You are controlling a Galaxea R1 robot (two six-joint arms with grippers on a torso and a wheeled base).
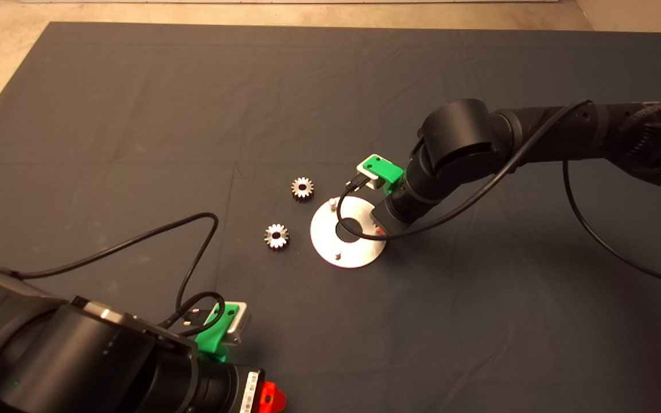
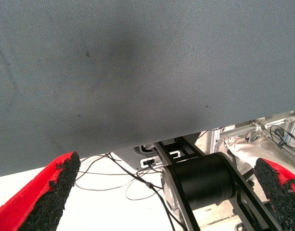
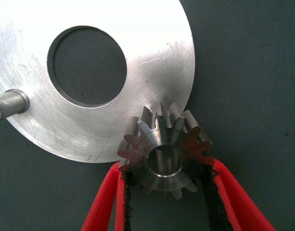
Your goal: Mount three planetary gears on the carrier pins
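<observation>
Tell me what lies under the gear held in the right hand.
Under the gear in the right hand shows the disc's rim and dark mat. Any pin directly beneath is covered by the gear; its hole shows only metal.

Gear point(image 3: 164, 151) shiny steel; disc point(image 3: 152, 72) brushed metal, scratched; mat point(image 1: 135, 115) matt cloth.

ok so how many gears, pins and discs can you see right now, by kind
planetary gears: 3, two loose on the mat, one held by the right gripper over the disc's edge
carrier pins: 2 visible; a third would be hidden under the right arm
carrier disc: 1
total: 6
</observation>
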